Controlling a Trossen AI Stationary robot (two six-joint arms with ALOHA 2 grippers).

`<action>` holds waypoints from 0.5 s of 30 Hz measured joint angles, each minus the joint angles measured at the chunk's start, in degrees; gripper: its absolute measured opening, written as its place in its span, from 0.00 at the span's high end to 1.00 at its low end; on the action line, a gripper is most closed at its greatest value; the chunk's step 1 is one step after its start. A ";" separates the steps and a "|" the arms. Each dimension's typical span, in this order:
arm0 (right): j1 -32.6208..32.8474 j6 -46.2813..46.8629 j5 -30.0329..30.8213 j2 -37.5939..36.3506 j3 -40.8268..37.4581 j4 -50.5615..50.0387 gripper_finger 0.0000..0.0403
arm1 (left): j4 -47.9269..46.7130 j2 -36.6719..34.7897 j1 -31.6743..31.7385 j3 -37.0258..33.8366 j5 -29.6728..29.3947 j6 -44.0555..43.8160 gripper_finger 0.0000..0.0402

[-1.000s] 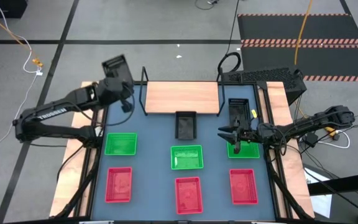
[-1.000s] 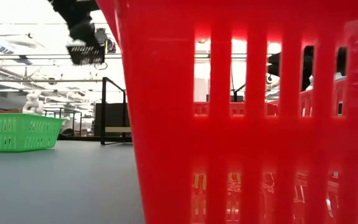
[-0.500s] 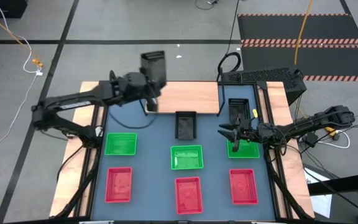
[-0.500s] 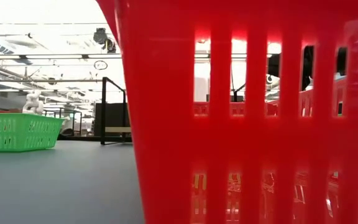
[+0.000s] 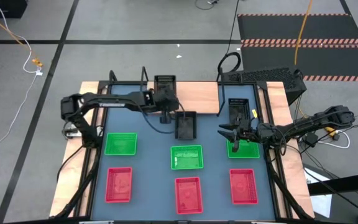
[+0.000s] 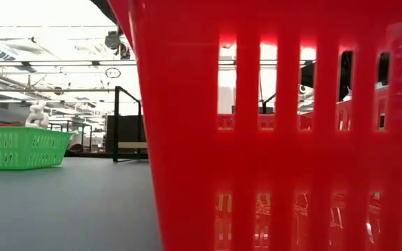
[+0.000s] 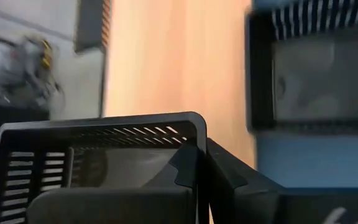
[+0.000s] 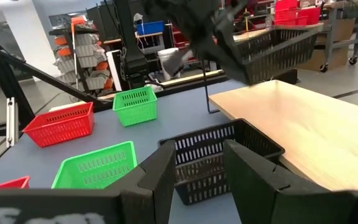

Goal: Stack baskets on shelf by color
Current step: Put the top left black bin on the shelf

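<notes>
The left hand (image 5: 166, 99) is clamped on the rim of a black basket (image 5: 165, 84) and carries it above the shelf (image 5: 191, 94), near the shelf's left end. In the left wrist view the held basket (image 7: 98, 158) hangs tilted, one corner pinched between the fingers, with the wooden board behind it.

The right hand (image 5: 234, 134) waits with its fingers partly open and holding nothing. It hovers over the right side of the table (image 5: 148, 168), just beside a second black basket (image 5: 238, 110) and a green basket (image 5: 241, 148). A third black basket (image 5: 185, 124) stands on the table just in front of the shelf. Two more green baskets (image 5: 120, 144) and three red baskets (image 5: 119, 184) lie in rows nearer the front edge.

Handling properties, as judged:
- Weight: light. The walls are thin slotted plastic.
- Stiffness: moderate. The rim is likely to flex under a hard pinch.
- Surface: smooth plastic, so a tilted basket may slip or swing in a one-sided hold.
- Nesting: the walls taper, so alike baskets should drop into each other.

Recommended hold: take a short end wall at its centre, one finger inside and one outside, just under the rim. A corner hold, as seen here, leaves the basket free to hang askew. Level it before release onto the board.
</notes>
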 joint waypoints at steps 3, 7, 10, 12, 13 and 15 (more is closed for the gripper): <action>0.00 0.00 -0.02 0.00 0.00 0.01 0.68 | -1.73 1.45 1.34 -0.02 -0.02 -3.01 0.98; 0.00 0.00 -0.02 -0.01 0.00 0.02 0.68 | -4.41 1.50 2.93 -0.02 2.17 -6.98 0.95; 0.00 -0.03 -0.04 0.00 0.00 0.01 0.68 | -6.24 1.50 3.54 -0.04 5.69 -7.86 0.94; 0.00 -0.17 -0.04 -0.01 0.00 -0.07 0.68 | -7.15 1.50 3.77 -0.04 7.88 -6.76 0.97; 0.00 -0.17 -0.04 -0.01 0.00 -0.12 0.68 | -7.61 1.50 3.88 -0.06 9.19 -5.78 0.98; 0.00 -0.17 -0.04 0.01 0.00 -0.28 0.68 | -8.05 1.47 3.99 -0.39 10.86 -3.90 0.98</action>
